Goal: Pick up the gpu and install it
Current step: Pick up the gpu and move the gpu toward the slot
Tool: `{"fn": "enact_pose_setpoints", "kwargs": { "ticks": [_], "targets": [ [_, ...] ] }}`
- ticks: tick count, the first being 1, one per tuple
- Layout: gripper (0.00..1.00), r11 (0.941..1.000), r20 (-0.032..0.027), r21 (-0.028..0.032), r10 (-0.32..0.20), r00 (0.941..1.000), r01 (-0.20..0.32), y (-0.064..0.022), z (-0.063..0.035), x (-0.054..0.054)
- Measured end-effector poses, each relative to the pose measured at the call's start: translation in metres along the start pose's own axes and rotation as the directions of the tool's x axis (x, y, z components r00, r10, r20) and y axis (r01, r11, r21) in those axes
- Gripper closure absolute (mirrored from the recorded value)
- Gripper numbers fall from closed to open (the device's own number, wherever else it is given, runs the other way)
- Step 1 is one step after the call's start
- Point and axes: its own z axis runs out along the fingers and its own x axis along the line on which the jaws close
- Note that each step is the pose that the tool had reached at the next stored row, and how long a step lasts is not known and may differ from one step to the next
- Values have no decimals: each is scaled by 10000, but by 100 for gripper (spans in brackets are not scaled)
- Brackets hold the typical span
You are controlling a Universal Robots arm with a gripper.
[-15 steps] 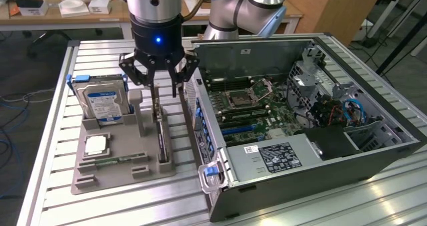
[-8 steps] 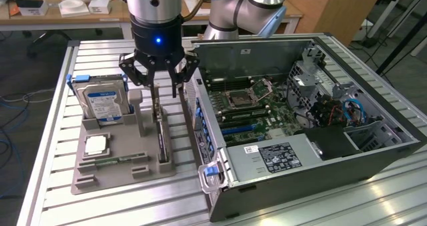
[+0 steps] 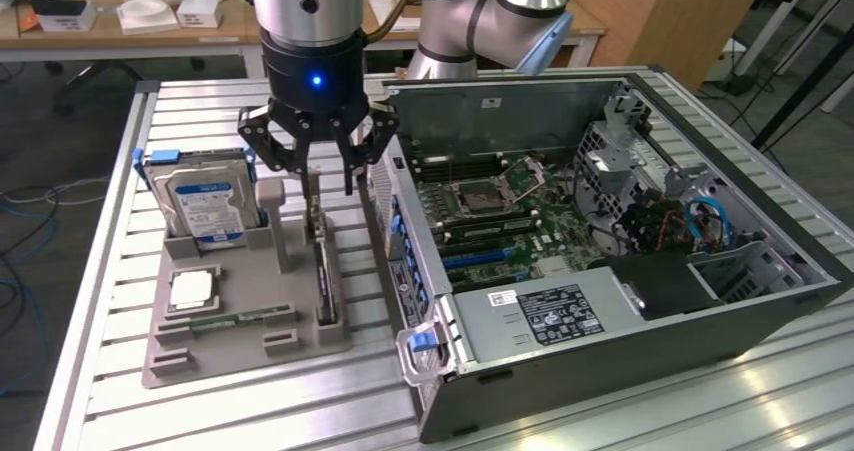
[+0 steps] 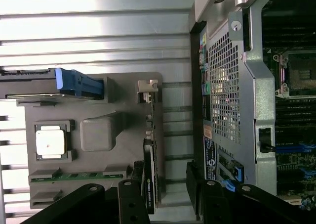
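Grey tray [image 3: 227, 356] near the desk's [image 3: 107, 271] edge at the exterior view's left holds the graphics card [image 3: 324, 281] on edge, beside the computer case [image 3: 601, 351]. The black claw [image 3: 324, 179] hovers above it, wide open and empty.

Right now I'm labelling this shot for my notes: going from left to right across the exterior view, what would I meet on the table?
hard drive → graphics card → computer case
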Motion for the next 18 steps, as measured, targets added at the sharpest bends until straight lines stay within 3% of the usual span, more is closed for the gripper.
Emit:
{"fn": "enact_pose_setpoints", "kwargs": {
  "ticks": [18],
  "targets": [
    [53,10000,0,1,-1,10000,1,-3,63,1]
  ]
}}
